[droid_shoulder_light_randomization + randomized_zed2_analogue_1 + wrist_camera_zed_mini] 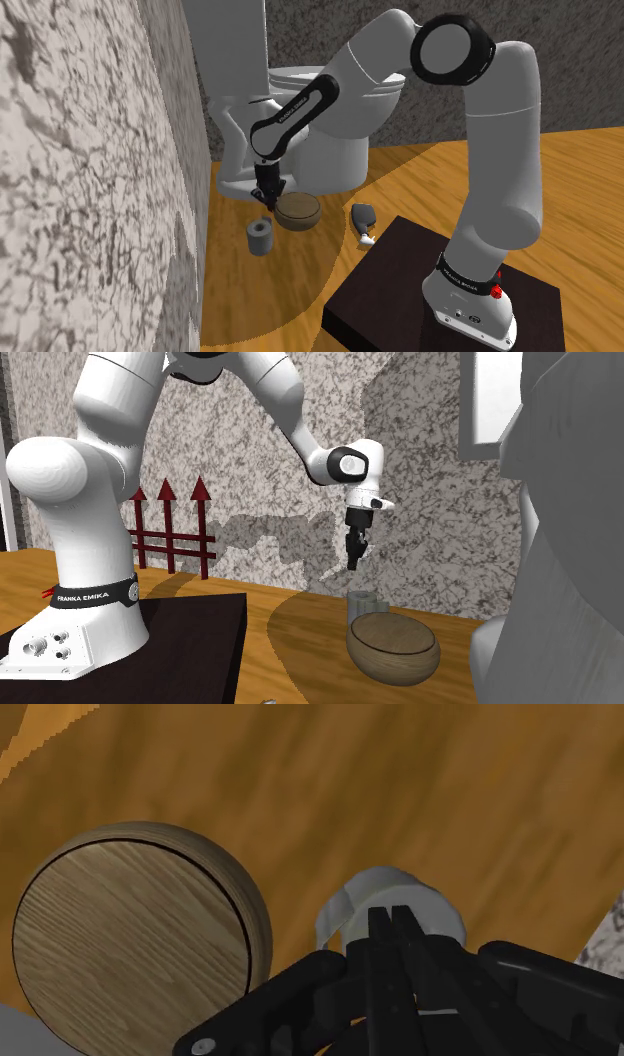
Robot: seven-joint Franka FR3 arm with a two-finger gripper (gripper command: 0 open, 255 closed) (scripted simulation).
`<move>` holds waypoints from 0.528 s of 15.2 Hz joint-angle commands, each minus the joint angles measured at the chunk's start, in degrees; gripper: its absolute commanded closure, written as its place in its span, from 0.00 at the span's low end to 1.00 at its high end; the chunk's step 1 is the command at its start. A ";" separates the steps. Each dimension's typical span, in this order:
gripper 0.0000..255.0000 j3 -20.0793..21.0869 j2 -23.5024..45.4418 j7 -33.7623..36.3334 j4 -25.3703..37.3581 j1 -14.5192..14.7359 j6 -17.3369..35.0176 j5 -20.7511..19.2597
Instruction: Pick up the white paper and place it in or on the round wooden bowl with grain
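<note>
Floor [430, 170] is rendered as orange-brown wood; a curved edge between lighter and darker tone is noted on it. Walls [90, 170] are covered in mottled grey-white stone texture. A pale toilet [345, 155] is set against them. A dark red picket fence [170, 527] is seen along one wall.

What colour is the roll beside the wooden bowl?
Grey; the small grey paper roll shows best in the shoulder view.

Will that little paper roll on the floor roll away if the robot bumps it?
Probably not at first: the paper roll stands on its flat end. Knocked over, its round side would likely roll on the wooden floor. Its middle looks hollow, so it is probably light.
</note>
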 commanded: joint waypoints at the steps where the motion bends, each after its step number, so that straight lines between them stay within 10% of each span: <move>1: 1.00 0.06 -1.07 0.01 0.33 -0.04 -1.42 0.11; 2: 1.00 0.01 -0.52 -0.05 0.26 -0.06 -0.78 0.05; 3: 0.00 0.01 -0.52 -0.05 0.26 -0.06 -0.78 0.05; 8: 0.00 0.00 11.69 -4.47 12.10 1.38 -1.93 -4.14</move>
